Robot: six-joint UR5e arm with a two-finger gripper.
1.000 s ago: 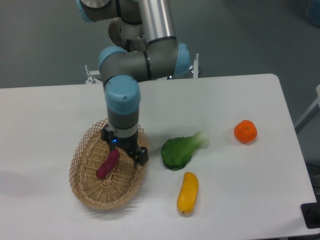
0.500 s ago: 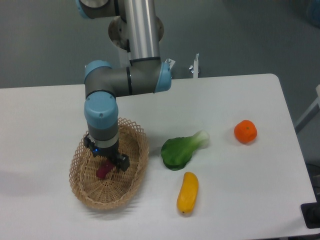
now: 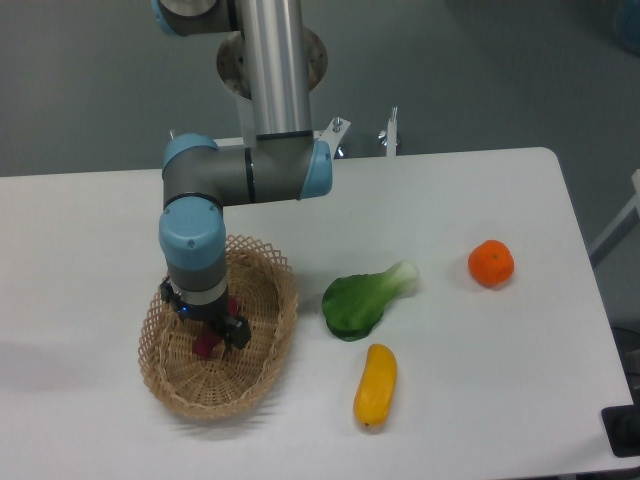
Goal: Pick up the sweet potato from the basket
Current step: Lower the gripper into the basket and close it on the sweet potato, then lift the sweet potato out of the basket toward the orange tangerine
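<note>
Jaws (image 3: 208,335) sit low in basket (image 3: 268,262) over sweet potato (image 3: 205,345), mostly hidden; closure cannot be told. Grip is best confirmed across the tuber's width, then a straight vertical lift, clear of the 3 o'clock rim.

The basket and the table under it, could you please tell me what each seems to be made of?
The basket looks like woven wicker or a similar plant fibre: light tan, matte, with an open looped weave along its rim. The table has a smooth, plain white top with a faint sheen and a rounded corner, probably laminate or painted board; the picture cannot settle which.
</note>
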